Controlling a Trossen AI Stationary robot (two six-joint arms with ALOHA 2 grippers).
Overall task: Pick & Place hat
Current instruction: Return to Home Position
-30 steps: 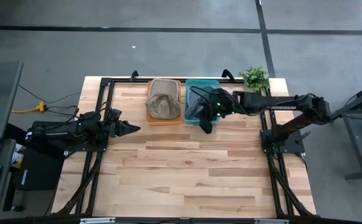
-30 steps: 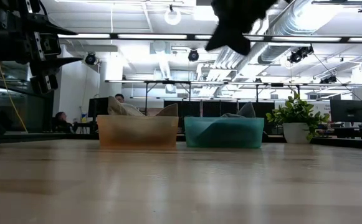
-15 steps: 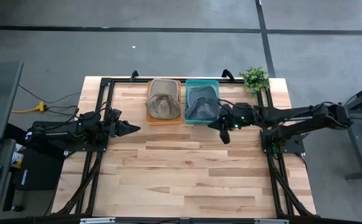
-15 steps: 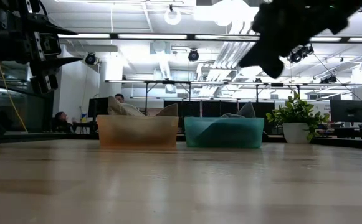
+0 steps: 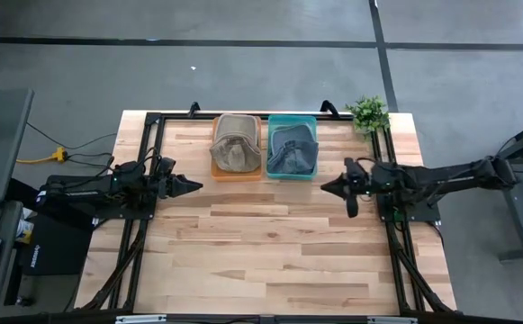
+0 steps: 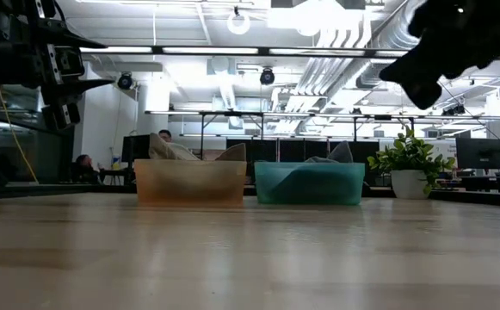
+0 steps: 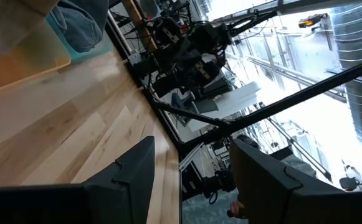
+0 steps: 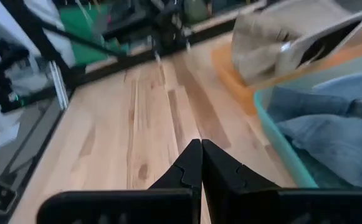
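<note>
A blue-grey hat [image 5: 292, 148] lies in the teal bin [image 5: 292, 118] at the table's far edge; the right wrist view shows it as blue folds [image 8: 330, 124]. A tan hat [image 5: 234, 144] fills the orange bin [image 5: 237, 176] beside it. My right gripper [image 5: 326, 187] hovers shut and holding nothing, just right of and nearer than the teal bin, with its fingertips meeting [image 8: 200, 149]. My left gripper [image 5: 193, 186] waits open [image 7: 193, 155] by the table's left side, pointing right.
A potted plant [image 5: 368, 112] stands at the far right corner, right of the teal bin. Black frame rails [image 5: 153, 121] run along the table's left, far and right sides. Bare wood [image 5: 261, 252] stretches from the bins to the near edge.
My right gripper has drawn back from over the teal bin toward the table's right edge, and is now off the bin's near right corner. The blue-grey hat, partly covered by the gripper before, now lies in full view in the teal bin.
</note>
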